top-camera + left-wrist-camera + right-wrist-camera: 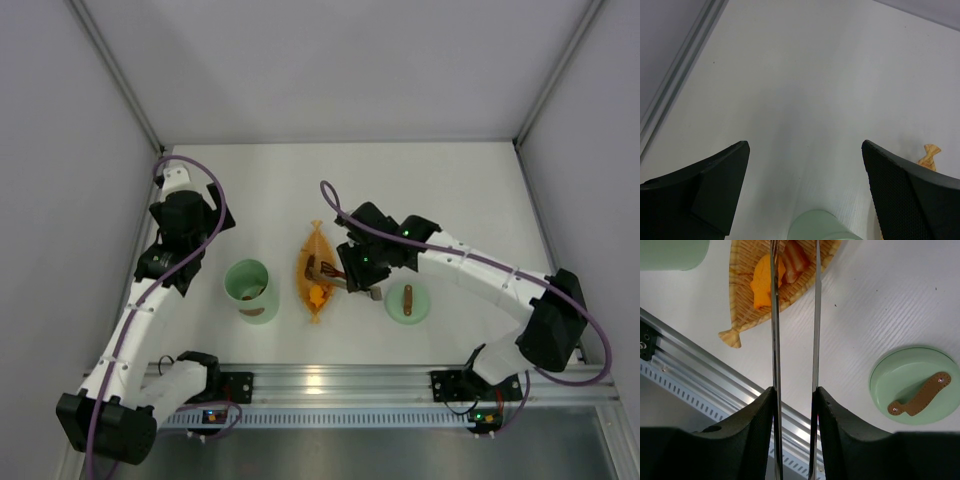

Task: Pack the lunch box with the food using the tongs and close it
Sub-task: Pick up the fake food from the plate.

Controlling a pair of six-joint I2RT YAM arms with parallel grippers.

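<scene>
Well, the right fingers (755, 425) are drawn narrow and clamp the long thin silver metal tongs (817, 315), whose two slim arms run straight out between them over the orange leaf-shaped woven dish (742, 270); the tips pass beyond the top edge of the right wrist view, so I cannot tell whether they pinch anything; on the dish lie an orange chunk of food (765, 282) and a brown-and-cream streaked chunk (796, 257), one tong arm crossing over the orange one; the flat round pale green lid (912, 367) with its short brown bar handle (919, 397) lies flat on the white bench (400, 190) just right of the dish, apart from the pale green round lunch box (250, 290); that box stands open on the dish's left, a small brown bit showing inside; the left fingers (715, 185) gape wide and hold nothing, hovering over bare bench near the box.
</scene>
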